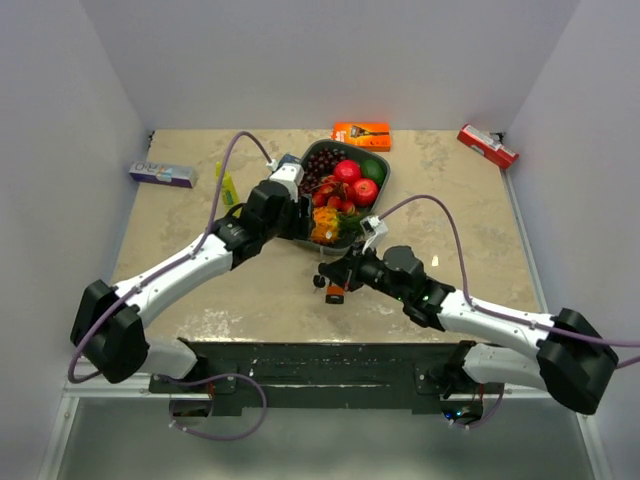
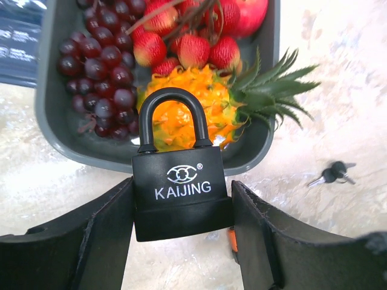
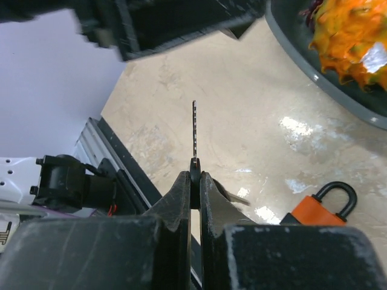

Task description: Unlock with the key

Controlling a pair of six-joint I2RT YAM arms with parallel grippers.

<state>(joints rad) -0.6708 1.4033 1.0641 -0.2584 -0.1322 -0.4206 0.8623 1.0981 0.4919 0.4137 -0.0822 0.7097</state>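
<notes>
My left gripper (image 2: 181, 208) is shut on the lower body of a black "KAIJING" padlock (image 2: 180, 181), held upright with its shackle closed, just in front of the fruit tray. In the top view this gripper (image 1: 300, 216) sits at the tray's near-left side. My right gripper (image 3: 195, 176) is shut on the head of a small key (image 3: 195, 130). The blade points straight out towards the left gripper above it. A second key hangs behind the fingers. In the top view the right gripper (image 1: 336, 270) is just below the left one.
A grey tray (image 1: 383, 183) holds grapes, strawberries, apples and a toy pineapple. An orange padlock (image 1: 334, 293) lies on the table under the right gripper. Two spare keys (image 2: 331, 173) lie nearby. An orange box (image 1: 361, 134), a red box (image 1: 487, 145) and a purple box (image 1: 161, 174) lie along the back.
</notes>
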